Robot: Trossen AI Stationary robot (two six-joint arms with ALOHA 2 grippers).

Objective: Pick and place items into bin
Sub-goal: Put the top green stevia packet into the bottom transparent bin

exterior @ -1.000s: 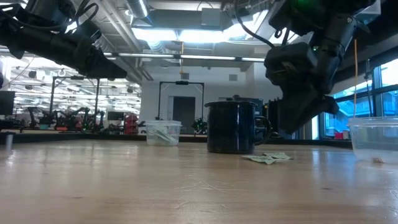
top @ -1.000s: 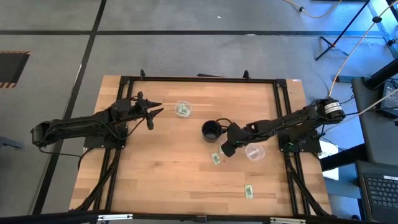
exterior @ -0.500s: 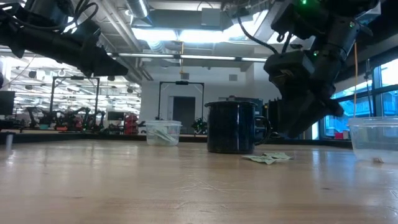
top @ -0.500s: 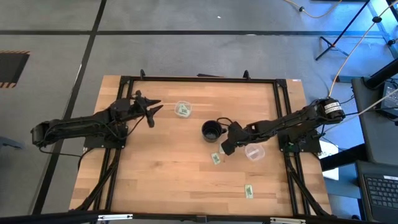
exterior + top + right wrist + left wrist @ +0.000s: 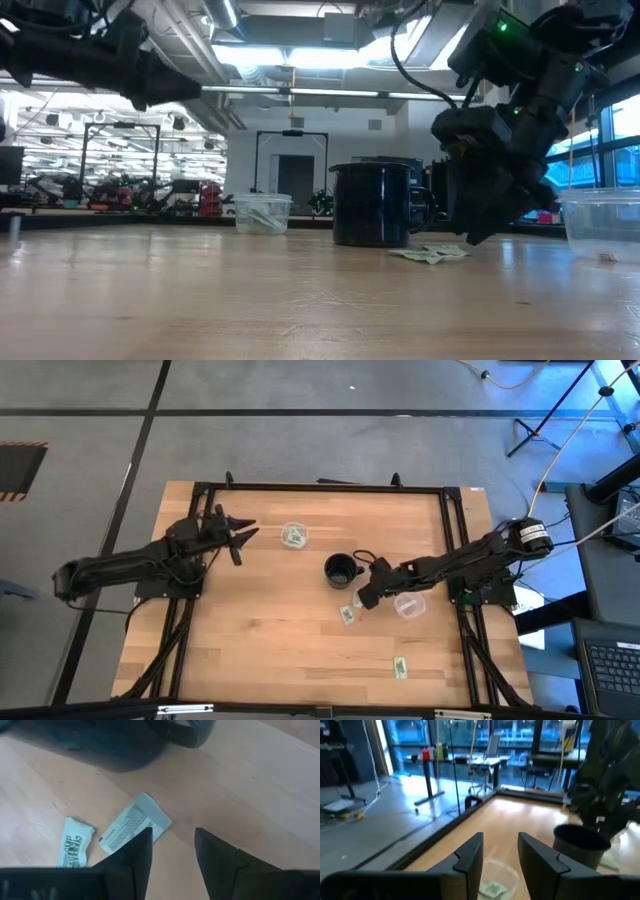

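Observation:
Two pale green packets (image 5: 134, 825) (image 5: 75, 842) lie flat on the wood just beside the black mug (image 5: 341, 570); the low view shows them as a low heap (image 5: 430, 254). My right gripper (image 5: 172, 845) is open and hovers low over them, touching nothing (image 5: 362, 598). Another packet (image 5: 400, 668) lies alone toward the near edge. A further packet sits inside a clear cup (image 5: 294, 536), also seen below my left gripper (image 5: 495, 880). My left gripper (image 5: 240, 530) is open and held high at the far left (image 5: 170, 88).
A second clear cup (image 5: 410, 603) stands under my right arm, right of the packets (image 5: 600, 222). The black mug (image 5: 372, 205) stands close on the far side of my right gripper. Bare wood stretches across the near and left parts of the table (image 5: 250, 640).
My right gripper has come down toward the two packets by the mug, staying open. My left gripper has risen and drawn slightly toward the far left edge, also open. No packet has moved.

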